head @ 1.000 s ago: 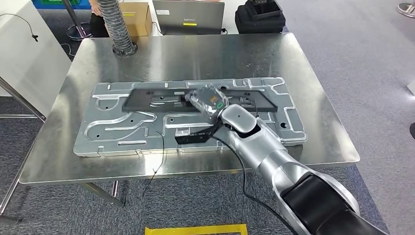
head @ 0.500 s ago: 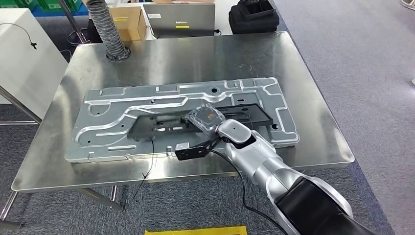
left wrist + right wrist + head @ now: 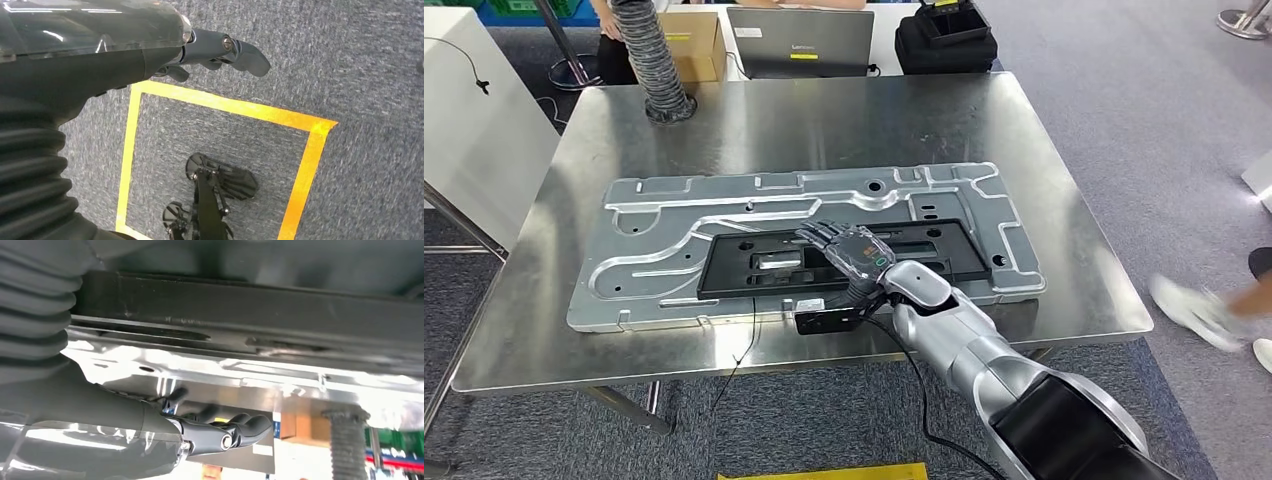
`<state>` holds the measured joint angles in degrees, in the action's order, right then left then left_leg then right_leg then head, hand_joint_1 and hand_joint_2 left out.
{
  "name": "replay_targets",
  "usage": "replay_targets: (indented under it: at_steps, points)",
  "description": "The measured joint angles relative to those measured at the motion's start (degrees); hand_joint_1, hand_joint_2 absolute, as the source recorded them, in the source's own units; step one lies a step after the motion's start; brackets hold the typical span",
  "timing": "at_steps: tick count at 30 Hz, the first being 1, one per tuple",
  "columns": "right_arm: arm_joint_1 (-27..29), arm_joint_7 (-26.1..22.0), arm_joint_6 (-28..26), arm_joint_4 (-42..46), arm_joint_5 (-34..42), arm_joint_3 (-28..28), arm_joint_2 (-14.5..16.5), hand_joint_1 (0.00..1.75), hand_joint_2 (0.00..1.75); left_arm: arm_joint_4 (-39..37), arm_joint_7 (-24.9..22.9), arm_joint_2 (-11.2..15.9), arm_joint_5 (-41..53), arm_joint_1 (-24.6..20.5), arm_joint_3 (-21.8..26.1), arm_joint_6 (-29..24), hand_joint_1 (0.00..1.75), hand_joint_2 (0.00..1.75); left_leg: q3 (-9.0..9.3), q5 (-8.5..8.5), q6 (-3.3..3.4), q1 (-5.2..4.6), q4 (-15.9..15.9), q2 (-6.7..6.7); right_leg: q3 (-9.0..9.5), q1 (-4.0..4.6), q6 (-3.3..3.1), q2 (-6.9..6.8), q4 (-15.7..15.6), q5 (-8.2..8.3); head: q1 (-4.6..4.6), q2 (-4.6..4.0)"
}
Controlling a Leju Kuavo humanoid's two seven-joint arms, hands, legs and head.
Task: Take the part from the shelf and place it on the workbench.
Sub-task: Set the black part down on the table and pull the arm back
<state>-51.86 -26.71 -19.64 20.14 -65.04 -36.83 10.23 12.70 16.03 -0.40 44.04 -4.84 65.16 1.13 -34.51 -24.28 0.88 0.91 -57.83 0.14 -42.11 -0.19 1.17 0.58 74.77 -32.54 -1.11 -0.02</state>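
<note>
While the steel surface point(image 3: 1044, 150) carries a large silver panel point(image 3: 664, 215), the black part point(image 3: 754, 265) lies flat on that panel — the right hand point(image 3: 849, 250) rests over its middle, fingers extended, grip unclear. Behind stand a laptop point(image 3: 799, 40), a hose point(image 3: 652, 65).

The right hand point(image 3: 849, 250) covers the middle of the black part point(image 3: 744, 265); whether its fingers grip is indeterminate. A person's shoes point(image 3: 1199, 312) are motion-blurred, cut by the frame edge
</note>
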Motion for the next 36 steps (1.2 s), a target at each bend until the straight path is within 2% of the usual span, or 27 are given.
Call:
replay_targets:
  at_steps: [1, 3, 4, 5, 7, 8, 10, 11, 13, 14, 15, 16, 18, 19, 20, 21, 24, 25, 26, 28, 29, 30, 31, 32, 34, 35, 36]
  points:
    - [0.1, -1.4, -1.4, 0.3, 1.7, 0.6, 0.0, 0.00, 0.00, 0.0, 0.0, 0.0, 0.0, 0.0, 0.2, 0.0, 0.00, 0.00, 0.02, -0.01, -0.02, -0.01, -0.1, -0.04, 0.96, -0.01, -0.14, -0.02, -2.0, 1.48, 0.00, -0.01]
    - [0.2, -4.8, -5.0, 1.9, 5.9, 2.3, 0.0, 0.00, 0.00, 0.0, -0.1, -0.1, 0.0, -0.1, 0.4, -0.1, 0.00, 0.00, 0.06, -0.10, -0.18, -0.07, -0.3, -0.12, 5.01, 0.12, -0.76, -0.10, -10.2, 5.31, 0.00, -0.01]
    - [0.1, -6.4, -6.9, 3.0, 8.1, 3.2, 0.0, 0.00, 0.00, 0.0, -0.1, -0.1, 0.0, -0.1, 0.5, -0.1, 0.00, 0.00, 0.03, -0.14, -0.39, -0.16, -0.3, -0.15, 6.67, 0.27, -1.06, -0.16, -13.7, 6.56, -0.01, 0.00]
    - [0.1, -7.7, -8.7, 4.4, 10.1, 4.2, 0.0, 0.00, 0.00, 0.0, -0.1, -0.2, 0.0, -0.2, 0.6, -0.1, 0.00, 0.00, 0.00, -0.16, -0.62, -0.22, -0.4, -0.16, 7.64, 0.43, -1.30, -0.20, -15.7, 7.10, -0.01, 0.00]
    - [0.8, -9.2, -11.9, 8.6, 14.1, 6.0, -0.3, 0.00, 0.00, 0.0, -0.1, -0.2, 0.0, -0.2, 0.8, -0.1, 0.00, 0.00, 0.01, -0.07, -1.21, -0.27, -0.2, -0.15, 7.86, 0.65, -1.60, -0.24, -16.6, 7.15, -0.01, 0.00]
    - [1.5, -9.4, -13.5, 11.8, 16.1, 6.9, -0.6, 0.00, 0.00, 0.0, 0.0, -0.2, -0.1, -0.2, 0.9, -0.1, 0.00, 0.00, 0.00, -0.15, -1.48, -0.24, -0.2, -0.13, 7.97, 0.48, -1.82, -0.27, -16.8, 7.28, -0.01, 0.00]
    - [3.5, -9.3, -16.8, 20.5, 19.6, 9.0, -1.6, 0.00, 0.00, 0.0, 0.1, -0.3, -0.3, -0.2, 1.2, -0.1, 0.00, 0.00, -0.70, -1.64, -1.96, -0.24, -2.1, -0.13, 8.30, 0.10, -2.35, -0.37, -17.4, 7.57, -0.02, 0.00]
    - [4.8, -9.1, -18.1, 25.2, 20.5, 10.2, -2.1, 0.00, 0.00, 0.0, 0.1, -0.3, -0.5, -0.1, 1.4, -0.2, 0.00, 0.00, -1.79, -3.27, -2.13, -0.19, -4.7, -0.12, 8.49, -0.05, -2.56, -0.47, -17.6, 7.64, -0.02, 0.00]
    - [8.0, -9.3, -19.6, 35.2, 19.9, 13.5, -3.2, 0.00, 0.00, 0.0, 0.2, -0.3, -1.0, 0.0, 2.0, -0.2, 0.00, 0.00, -5.06, -6.95, -2.45, -0.12, -12.3, -0.12, 8.63, 0.03, -2.77, -0.65, -17.6, 7.52, -0.02, -0.01]
    - [10.0, -9.8, -19.9, 40.3, 18.7, 15.5, -3.6, 0.00, 0.00, 0.0, 0.3, -0.4, -1.4, 0.1, 2.4, -0.2, 0.00, 0.00, -6.41, -7.90, -2.59, -0.09, -15.3, -0.11, 8.71, 0.06, -2.80, -0.72, -17.6, 7.44, -0.02, -0.01]
    - [12.1, -10.5, -20.1, 45.6, 17.1, 17.8, -3.8, 0.00, 0.00, 0.0, 0.3, -0.4, -1.8, 0.2, 2.7, -0.2, 0.00, 0.00, -6.90, -7.78, -2.67, -0.06, -16.4, -0.11, 8.80, 0.07, -2.76, -0.74, -17.6, 7.33, -0.02, 0.00]
    - [14.2, -11.3, -20.3, 50.8, 15.4, 20.2, -3.9, 0.00, 0.00, 0.0, 0.5, -0.4, -2.2, 0.3, 3.1, -0.2, 0.00, 0.00, -6.26, -6.53, -2.69, -0.01, -15.1, -0.10, 8.94, 0.05, -2.66, -0.70, -17.5, 7.19, -0.02, 0.00]
    - [18.0, -12.5, -20.4, 60.2, 12.4, 24.7, -3.9, 0.00, 0.00, 0.0, 1.0, -0.4, -3.1, 0.4, 4.0, -0.2, 0.00, 0.00, -2.44, -2.77, -2.50, 0.11, -7.7, -0.16, 9.33, 0.03, -2.27, -0.63, -17.3, 6.74, -0.02, 0.00]
    - [19.9, -12.8, -20.5, 64.3, 11.4, 26.8, -4.0, 0.00, 0.00, 0.0, 1.2, -0.4, -3.4, 0.4, 4.4, -0.2, 0.00, 0.00, -0.55, -1.59, -2.30, 0.07, -4.0, -0.23, 9.43, 0.12, -2.01, -0.60, -17.1, 6.49, -0.02, -0.01]
    - [21.9, -12.9, -20.5, 68.0, 10.6, 28.7, -4.1, 0.00, 0.00, 0.0, 1.5, -0.5, -3.6, 0.4, 4.8, -0.1, 0.00, 0.00, 0.67, -1.11, -2.05, 0.02, -1.6, -0.30, 9.46, 0.21, -1.72, -0.60, -17.0, 6.33, -0.02, -0.01]
    - [24.1, -12.9, -20.5, 71.4, 10.0, 30.7, -4.3, 0.00, 0.00, 0.0, 1.8, -0.5, -3.8, 0.5, 5.1, 0.0, 0.00, 0.00, 1.22, -1.29, -1.75, -0.08, -0.6, -0.38, 9.44, 0.31, -1.43, -0.60, -16.9, 6.24, -0.02, 0.00]
    - [30.6, -13.0, -20.5, 79.5, 9.3, 35.9, -4.6, 0.00, 0.00, 0.0, 2.6, -0.8, -4.0, 0.7, 5.8, 0.3, 0.00, 0.00, 1.37, -1.23, -0.65, -0.15, -0.2, -0.40, 9.44, 0.21, -0.52, -0.58, -16.7, 5.75, -0.01, 0.00]
    - [32.6, -13.0, -20.5, 81.6, 9.3, 37.4, -4.7, 0.00, 0.00, 0.0, 2.8, -0.9, -4.0, 0.7, 6.0, 0.5, 0.00, 0.00, 1.41, -1.04, -0.29, -0.08, -0.1, -0.35, 9.02, 0.11, -0.20, -0.57, -15.5, 4.76, -0.01, -0.01]
    - [34.6, -13.1, -20.5, 83.5, 9.2, 38.9, -4.8, 0.00, 0.00, 0.0, 2.8, -0.9, -4.0, 0.7, 6.1, 0.7, 0.00, 0.00, 1.43, -0.87, -0.02, 0.00, 0.1, -0.28, 8.07, 0.03, 0.10, -0.55, -13.2, 3.11, 0.00, -0.01]
    - [39.6, -13.1, -20.5, 86.6, 8.8, 42.1, -4.8, 0.00, 0.00, 0.0, 2.8, -1.0, -3.9, 0.6, 6.3, 1.1, 0.00, 0.00, 1.24, -0.72, 0.28, 0.00, 0.1, -0.24, 4.83, -0.09, 0.54, -0.55, -5.6, -1.10, 0.00, -0.01]
    - [42.3, -13.1, -20.5, 87.9, 8.7, 43.7, -4.6, 0.00, 0.00, 0.0, 2.8, -1.1, -3.8, 0.6, 6.4, 1.2, 0.00, 0.00, 1.12, -0.70, 0.33, -0.01, 0.1, -0.28, 3.34, -0.14, 0.66, -0.55, -2.1, -2.53, 0.00, -0.01]
    - [44.9, -13.1, -20.5, 88.9, 8.7, 45.4, -4.4, 0.00, 0.00, 0.0, 2.7, -1.1, -3.7, 0.7, 6.4, 1.2, 0.00, 0.00, 1.00, -0.68, 0.37, -0.03, 0.0, -0.32, 2.63, -0.17, 0.71, -0.55, -0.4, -2.91, 0.00, -0.01]
    - [46.9, -13.1, -20.5, 89.9, 9.0, 47.1, -4.1, 0.00, 0.00, 0.0, 2.5, -1.2, -3.5, 0.7, 6.5, 1.1, 0.00, 0.00, 0.89, -0.67, 0.38, -0.04, -0.1, -0.32, 3.06, -0.19, 0.67, -0.56, -1.0, -2.12, 0.00, -0.01]
    - [48.7, -13.2, -20.5, 90.7, 9.3, 48.9, -3.5, 0.00, 0.00, 0.0, 2.3, -1.3, -3.4, 0.7, 6.6, 1.1, 0.00, 0.00, 0.83, -0.67, 0.37, -0.07, -0.2, -0.31, 4.74, -0.20, 0.54, -0.57, -4.1, -0.40, 0.00, -0.01]
    - [51.7, -13.1, -20.5, 92.2, 9.9, 52.4, -2.4, 0.00, 0.00, 0.0, 2.0, -1.5, -3.0, 0.7, 6.6, 1.1, 0.00, 0.00, 0.77, -0.62, 0.21, -0.20, -0.4, -0.29, 9.35, -0.05, 0.03, -0.62, -12.7, 3.15, 0.00, -0.01]
    - [53.0, -13.1, -20.5, 92.7, 10.0, 54.1, -1.8, 0.00, 0.00, 0.0, 1.9, -1.6, -2.9, 0.6, 6.6, 1.1, 0.00, 0.00, 0.75, -0.54, 0.00, -0.29, -0.4, -0.30, 10.84, 0.06, -0.21, -0.60, -15.6, 4.21, 0.00, -0.01]
    - [54.0, -13.0, -20.5, 92.9, 10.1, 55.7, -1.2, 0.00, 0.00, 0.0, 1.9, -1.7, -2.9, 0.6, 6.6, 1.1, 0.00, 0.00, 0.72, -0.41, -0.29, -0.35, -0.4, -0.30, 11.41, 0.20, -0.44, -0.57, -17.0, 4.64, 0.00, -0.01]
